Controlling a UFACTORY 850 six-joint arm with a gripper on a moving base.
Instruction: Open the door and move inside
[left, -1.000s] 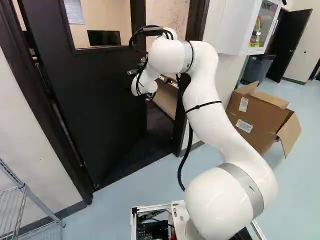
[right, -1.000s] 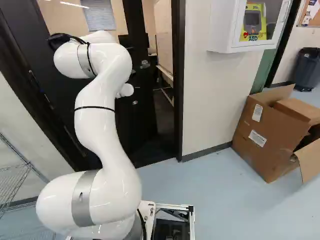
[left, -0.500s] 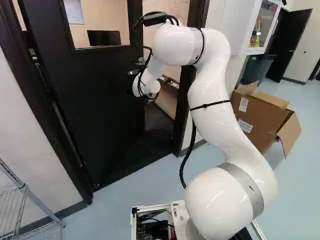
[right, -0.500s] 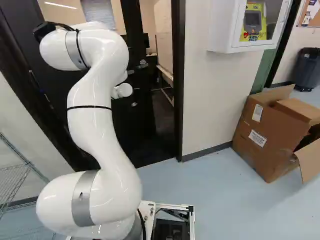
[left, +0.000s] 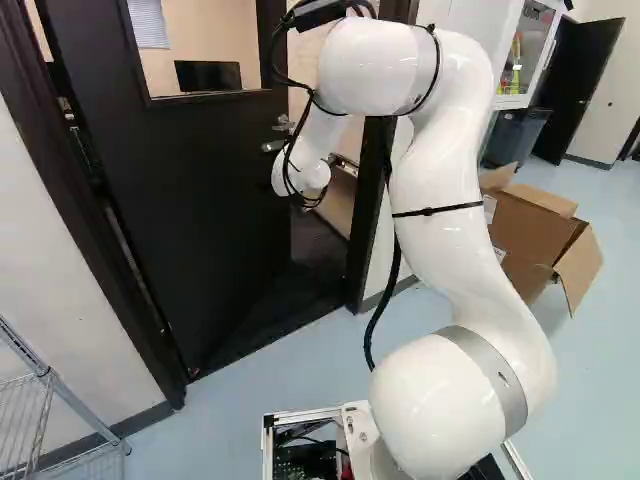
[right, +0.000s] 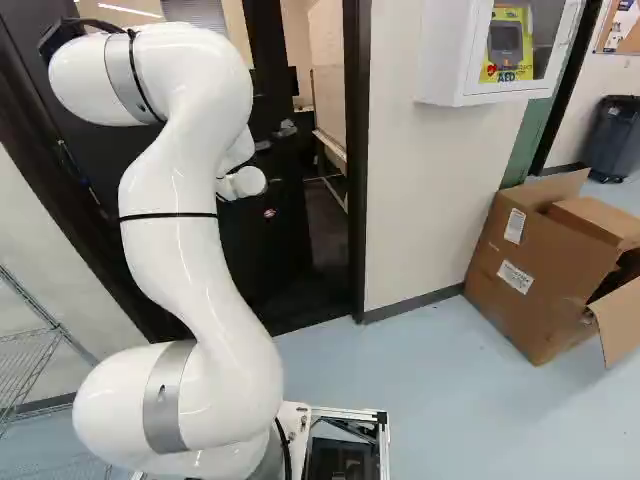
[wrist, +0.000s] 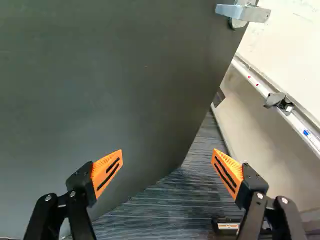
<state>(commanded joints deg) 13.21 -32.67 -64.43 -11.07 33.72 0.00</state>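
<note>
The dark door (left: 190, 200) stands ajar, turned into the room beyond, with an opening between its free edge and the frame (left: 370, 215). Its lever handle (left: 272, 146) shows just past my wrist in the left base view. My gripper is hidden behind the wrist in both base views. In the wrist view the gripper (wrist: 168, 162) is open, its orange-padded fingers wide apart with nothing between them. One finger is over the door's face (wrist: 100, 90), the other over the opening. The handle (wrist: 245, 12) lies ahead of the gripper, near the door edge, untouched.
Beyond the door are dark flooring (wrist: 165, 210) and a whiteboard with a tray (wrist: 275, 102). A cardboard box (right: 545, 265) stands by the wall right of the frame, under a white cabinet (right: 495, 50). A wire rack (left: 40, 420) stands left of the door.
My arm's upper joint has risen and swung back from the door. The wrist has shifted slightly rightward in the left base view, exposing more of the handle. The base has stayed still.
</note>
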